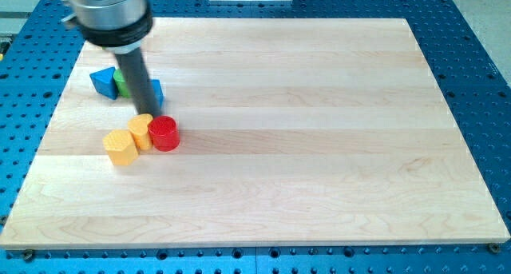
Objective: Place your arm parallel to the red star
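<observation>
1. We see the wooden board (303, 130) filling most of the view, lying on a blue perforated table (479, 58); most of the board is bare, with all the blocks gathered near the view's upper left.
2. Our arm's grey housing (109, 14) hangs over that corner, and the dark rod (136, 78) slants down from it toward the view's right and bottom.
3. My tip (147, 114) sits just above the red cylinder (164, 133) and the nearer yellow block (140, 131), very near or touching them; we cannot tell which. There are no jaws here, only the bare rod end.
4. A second yellow block (120, 147) lies beside the first.
5. Behind the rod sit a blue block (103, 81), a green block (121, 84) and another blue block (156, 91), partly hidden.
6. No red star is visible; the only red piece looks round. It may be hidden, or this is the piece meant.
7. We judge such a block light, rigid and quick to slide on smooth wood, so the rod should come alongside a flat side without nudging it.
</observation>
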Available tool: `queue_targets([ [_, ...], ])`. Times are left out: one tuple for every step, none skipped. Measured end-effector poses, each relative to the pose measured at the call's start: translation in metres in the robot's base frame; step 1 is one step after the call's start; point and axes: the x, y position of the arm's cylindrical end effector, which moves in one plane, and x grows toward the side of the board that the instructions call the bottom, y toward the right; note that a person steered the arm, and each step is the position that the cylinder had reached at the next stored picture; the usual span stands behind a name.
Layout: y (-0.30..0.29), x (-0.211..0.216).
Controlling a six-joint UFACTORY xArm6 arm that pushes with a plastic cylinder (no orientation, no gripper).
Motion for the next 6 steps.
queue_targets([
  [-0.004, -0.023],
  [-0.010, -0.030],
  [0.026, -0.057],
  [0.029, -0.132],
  [0.029, -0.161],
  [0.009, -0.188],
])
